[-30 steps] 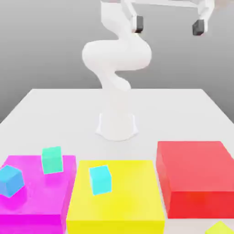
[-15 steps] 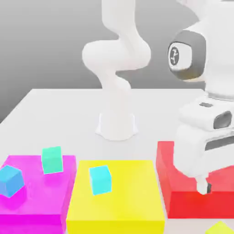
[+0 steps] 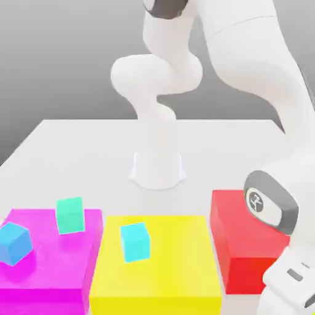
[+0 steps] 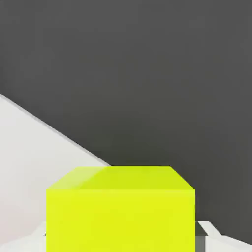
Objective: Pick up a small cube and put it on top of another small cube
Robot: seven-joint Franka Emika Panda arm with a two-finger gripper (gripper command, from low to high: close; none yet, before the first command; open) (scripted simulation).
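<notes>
Where the white table [image 3: 74, 147] carries everything, the white arm [image 3: 258, 67] arches over from its base and comes down low at the exterior view's right, its wrist in front of the big flat red block [image 3: 243, 246], the block nearest the pincer [image 4: 120, 243]. The big flat yellow block [image 3: 178, 271] lies farther from the pincer, toward the exterior view's left, and the big flat magenta block [image 3: 49, 271] lies farthest of the three. The small lime-yellow cube [image 4: 120, 211] sits directly before the pincer in the hand view, very close, resting on the table; whether the pincer is released or clenched cannot be told. The mint-green cube [image 3: 70, 215] rests on the magenta block, well apart from the pincer, with a blue cube [image 3: 15, 243] beside it; a cyan cube [image 3: 135, 242] rests on the yellow block.
</notes>
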